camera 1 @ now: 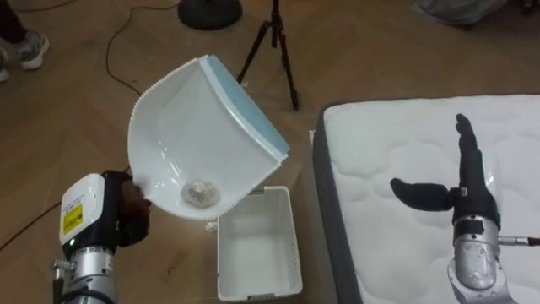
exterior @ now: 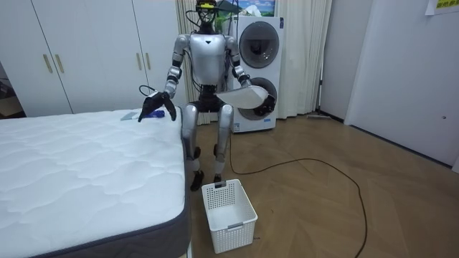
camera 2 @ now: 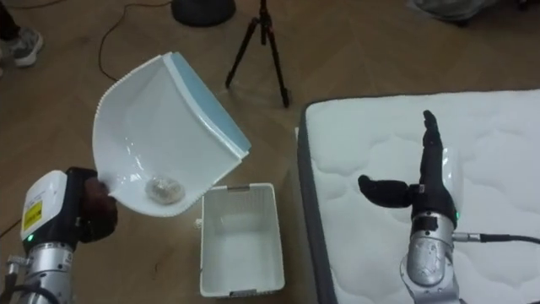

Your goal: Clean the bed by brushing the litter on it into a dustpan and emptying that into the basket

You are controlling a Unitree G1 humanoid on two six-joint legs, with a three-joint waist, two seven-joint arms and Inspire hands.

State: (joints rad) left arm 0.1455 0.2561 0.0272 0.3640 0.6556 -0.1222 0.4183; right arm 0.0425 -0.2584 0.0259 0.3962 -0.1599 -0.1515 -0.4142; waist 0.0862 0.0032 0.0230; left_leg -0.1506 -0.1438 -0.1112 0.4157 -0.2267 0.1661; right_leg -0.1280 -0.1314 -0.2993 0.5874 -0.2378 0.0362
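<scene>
My left hand [camera 1: 128,216] is shut on the handle of a white dustpan [camera 1: 202,127] with a pale blue edge. The pan is tilted, mouth up and to the right. A small crumpled grey wad [camera 1: 201,194] lies in its deep end. Just below it, a white plastic basket [camera 1: 295,245] stands on the floor against the bed's corner, with nothing in it. My right hand [camera 1: 468,181] hovers open over the white quilted mattress [camera 1: 396,135], fingers straight and thumb out. In the room view I stand at the bed's corner, and a small blue thing [exterior: 170,112] shows beside that hand.
A black tripod [camera 1: 274,51] and a dark round stand base [camera 1: 209,13] are on the wood floor beyond the dustpan, with a thin cable [camera 1: 110,51] curling past. A person's shoe [camera 1: 29,49] is at the far left. Stacked washing machines [exterior: 258,57] and wardrobes [exterior: 86,50] stand behind me.
</scene>
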